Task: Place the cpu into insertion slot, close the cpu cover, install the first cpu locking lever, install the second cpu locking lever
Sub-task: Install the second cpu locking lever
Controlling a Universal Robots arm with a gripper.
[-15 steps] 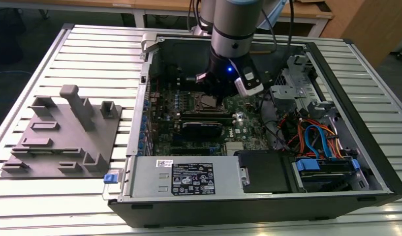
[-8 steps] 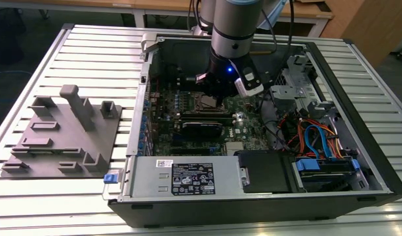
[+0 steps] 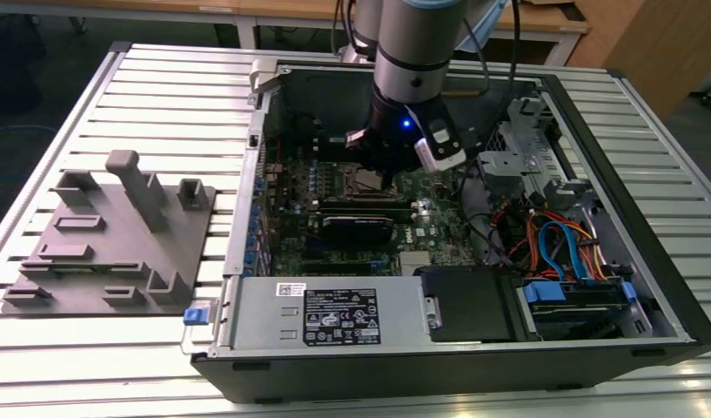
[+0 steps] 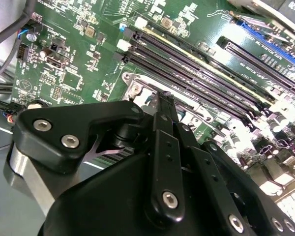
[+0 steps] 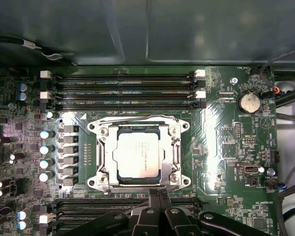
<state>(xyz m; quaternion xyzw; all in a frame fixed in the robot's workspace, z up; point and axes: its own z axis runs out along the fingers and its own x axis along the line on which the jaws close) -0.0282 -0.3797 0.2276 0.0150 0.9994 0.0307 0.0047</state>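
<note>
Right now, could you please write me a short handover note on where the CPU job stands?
Claw: fingertips look pressed together, holding nothing, hovering at the edge of the insertion slot inside the open computer case.
CPU: seated flat in the slot, silver top facing up.
CPU cover: appears lowered, its frame lying around the chip.
Done: CPU placed; cover seems closed.
Left: I cannot tell whether either locking lever is latched, so check both.
</note>
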